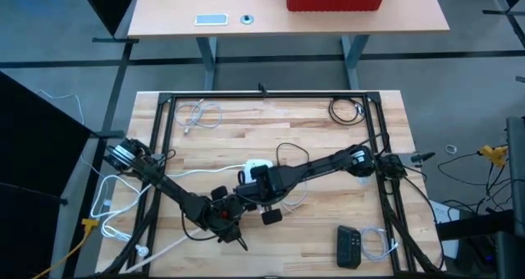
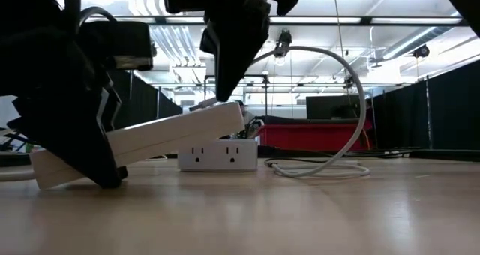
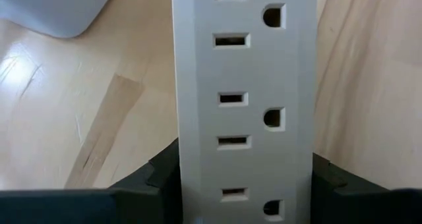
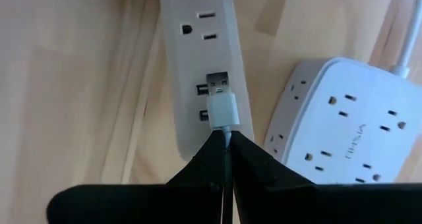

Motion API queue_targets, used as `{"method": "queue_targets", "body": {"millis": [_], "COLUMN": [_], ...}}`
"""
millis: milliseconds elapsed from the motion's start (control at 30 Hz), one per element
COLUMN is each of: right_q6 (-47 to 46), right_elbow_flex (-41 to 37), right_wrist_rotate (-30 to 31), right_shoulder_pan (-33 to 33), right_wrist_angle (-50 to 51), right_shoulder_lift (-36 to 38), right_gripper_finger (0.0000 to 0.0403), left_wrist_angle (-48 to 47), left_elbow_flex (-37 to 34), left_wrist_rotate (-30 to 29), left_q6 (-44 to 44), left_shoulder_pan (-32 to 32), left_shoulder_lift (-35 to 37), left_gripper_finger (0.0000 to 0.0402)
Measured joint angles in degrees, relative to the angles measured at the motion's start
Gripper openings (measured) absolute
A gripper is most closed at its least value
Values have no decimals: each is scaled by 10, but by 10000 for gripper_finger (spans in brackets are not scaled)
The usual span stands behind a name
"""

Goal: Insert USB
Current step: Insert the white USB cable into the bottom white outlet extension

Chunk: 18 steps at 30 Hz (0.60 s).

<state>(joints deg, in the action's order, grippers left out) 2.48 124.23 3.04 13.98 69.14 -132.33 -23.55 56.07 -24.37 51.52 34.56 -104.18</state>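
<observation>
A: Right wrist view, mid-frame: right gripper [image 4: 224, 141] pinches a white USB plug [image 4: 221, 100], metal tip hovering just at the upper of two USB ports on the long strip [image 4: 204, 46]. Not seated as far as I can see.

B: Left gripper?

A: Left wrist view, bottom edge: left gripper [image 3: 244, 184] clamps the strip from both sides. Low view shows the strip [image 2: 150, 139] tilted, far end raised, at centre-left.

B: Progress?

A: Plug picked up, strip steadied, tip lined up. Push-in is left, I'd judge.

B: Counts?

A: Two power bars: the strip plus a squarish hub [image 4: 343, 125] at the right of the right wrist view. One plug in hand. High view: two loose cable coils at the frame's top, left coil [image 1: 199, 115], right coil [image 1: 346, 110]; one dark box [image 1: 349, 246] lower right.
</observation>
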Motion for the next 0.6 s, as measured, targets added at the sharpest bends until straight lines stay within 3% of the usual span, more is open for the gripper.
{"method": "queue_targets", "body": {"millis": [300,600], "right_q6": [-2,-5], "right_elbow_flex": [-57,-28], "right_wrist_rotate": [-19,-20], "right_shoulder_pan": [1,1], "right_wrist_angle": [-40,-22], "right_shoulder_lift": [0,18], "right_gripper_finger": [0,0], "left_wrist_angle": [-26,-36], "left_elbow_flex": [-1,-9], "left_wrist_rotate": [-33,-61], "left_q6": [16,35], "left_shoulder_pan": [16,19], "left_shoulder_lift": [27,23], "left_gripper_finger": [171,171]}}
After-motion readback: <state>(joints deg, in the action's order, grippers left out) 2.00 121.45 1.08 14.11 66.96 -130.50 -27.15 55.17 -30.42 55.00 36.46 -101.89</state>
